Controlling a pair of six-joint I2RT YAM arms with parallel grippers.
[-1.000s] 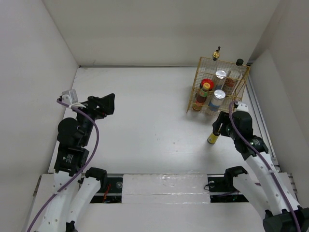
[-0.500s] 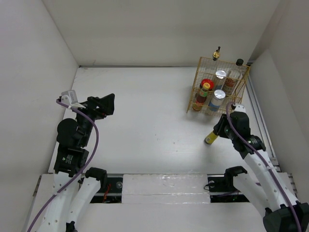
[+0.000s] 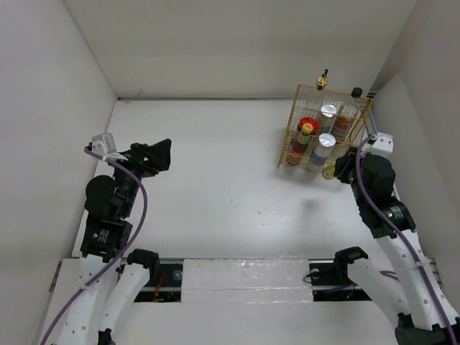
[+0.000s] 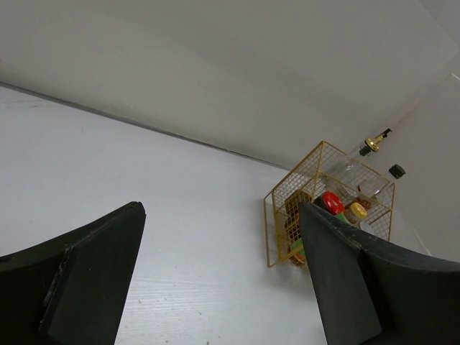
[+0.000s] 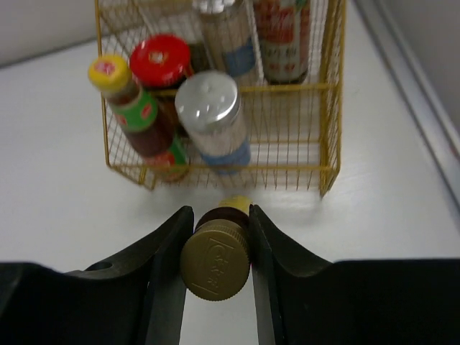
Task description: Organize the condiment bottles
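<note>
My right gripper [image 3: 341, 169] [image 5: 219, 217] is shut on a gold-capped bottle [image 5: 215, 260] with a yellow base [image 3: 330, 171], held tilted above the table just in front of the gold wire basket's [image 3: 295, 126] near side. In the basket stand a yellow-capped bottle [image 5: 128, 97], a red-lidded dark jar [image 5: 159, 60], two silver-lidded blue-labelled shakers [image 5: 208, 108] and a red-labelled clear bottle [image 5: 282, 36]. A gold-spouted bottle [image 3: 323, 80] and a black-capped one [image 3: 356, 92] rise at the basket's back. My left gripper [image 3: 154, 154] [image 4: 221, 210] is open and empty, far left, raised.
The basket stands at the back right, close to the right wall [image 3: 424, 129] and a metal strip along the table's right edge [image 5: 413, 93]. White walls enclose the table on three sides. The basket also shows far off in the left wrist view [image 4: 287, 212].
My right gripper has lifted the gold-capped bottle off the table and carried it back and right, up to the basket's near side. The left arm has not moved.
</note>
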